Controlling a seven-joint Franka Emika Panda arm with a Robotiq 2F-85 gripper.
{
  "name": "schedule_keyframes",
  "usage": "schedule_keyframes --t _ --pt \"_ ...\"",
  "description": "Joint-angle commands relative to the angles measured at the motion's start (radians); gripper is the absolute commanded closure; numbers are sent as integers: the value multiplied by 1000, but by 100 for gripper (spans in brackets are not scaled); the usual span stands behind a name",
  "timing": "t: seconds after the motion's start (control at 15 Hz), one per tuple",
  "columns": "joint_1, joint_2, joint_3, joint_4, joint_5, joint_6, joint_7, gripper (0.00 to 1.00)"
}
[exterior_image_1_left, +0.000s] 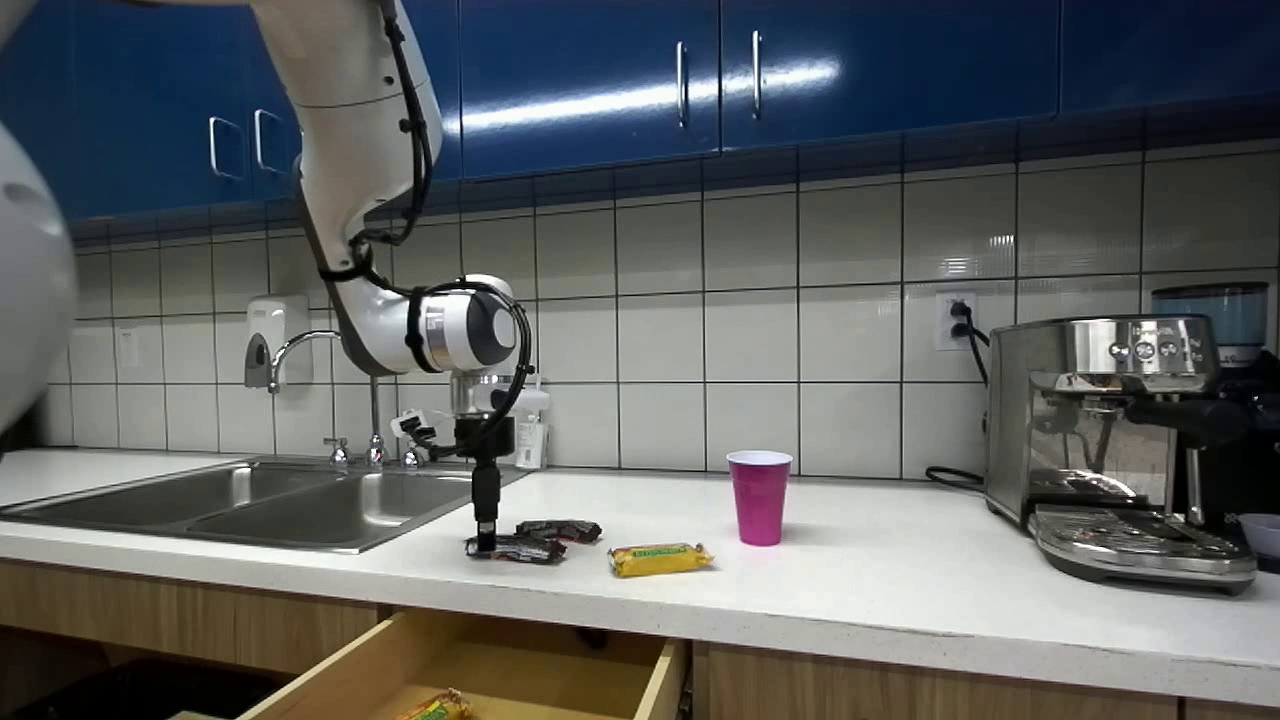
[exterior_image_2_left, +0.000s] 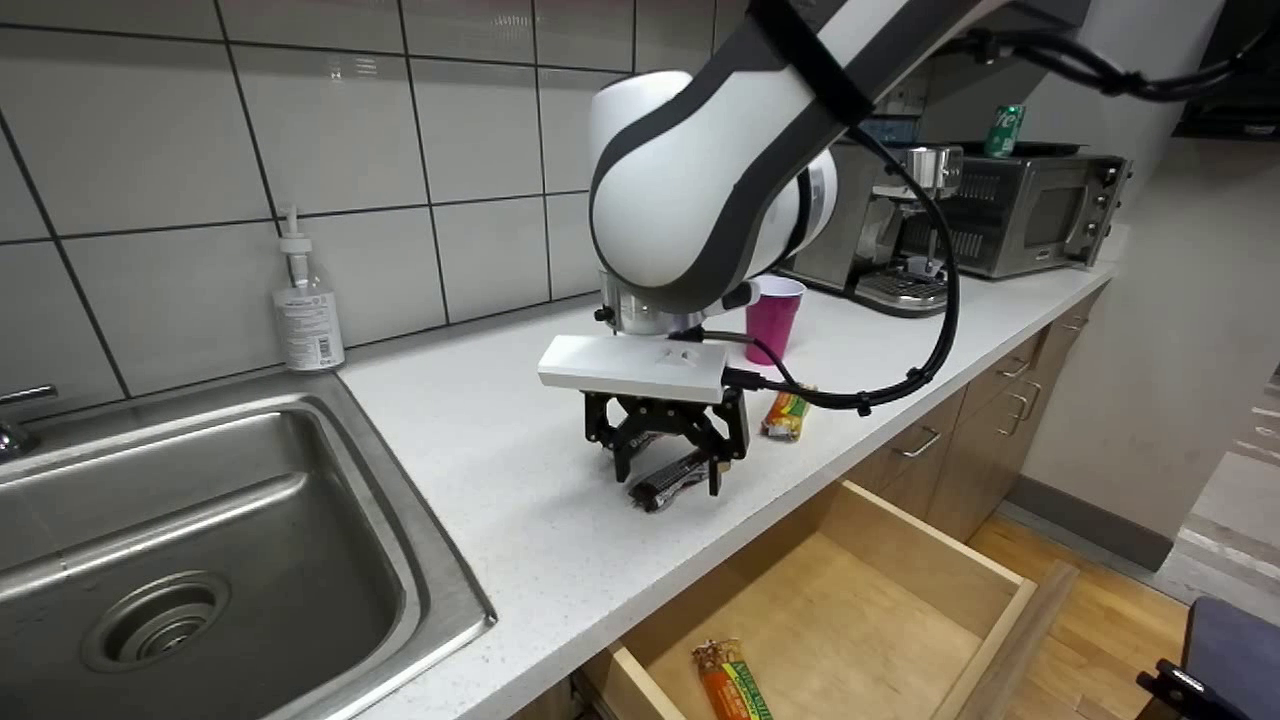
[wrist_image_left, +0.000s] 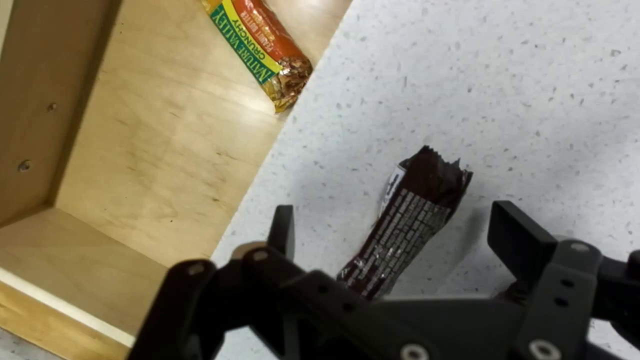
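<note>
My gripper is open and points down low over the white counter. It also shows in an exterior view and the wrist view. A dark brown wrapped bar lies on the counter between the spread fingers, with a gap on each side; it shows in both exterior views. A second dark bar lies just behind it, mostly hidden by the gripper in an exterior view. A yellow wrapped bar lies farther along, before a pink cup.
An open wooden drawer juts out below the counter edge, with a Nature Valley bar inside. A steel sink, a soap bottle and a coffee machine stand around.
</note>
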Motion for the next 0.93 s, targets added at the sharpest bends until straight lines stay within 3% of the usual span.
schedule_keyframes --t 0.0,0.47,0.53,0.6,0.73,0.87 --pt "-9 29 0 40 35 3 20 0" --pt "-13 43 -11 52 64 11 21 0" --pt "-14 43 -12 52 66 11 21 4" --pt "-16 43 -11 51 69 13 19 26" --pt "-17 45 -12 52 70 13 18 31" --pt "-17 46 -13 52 69 13 17 47"
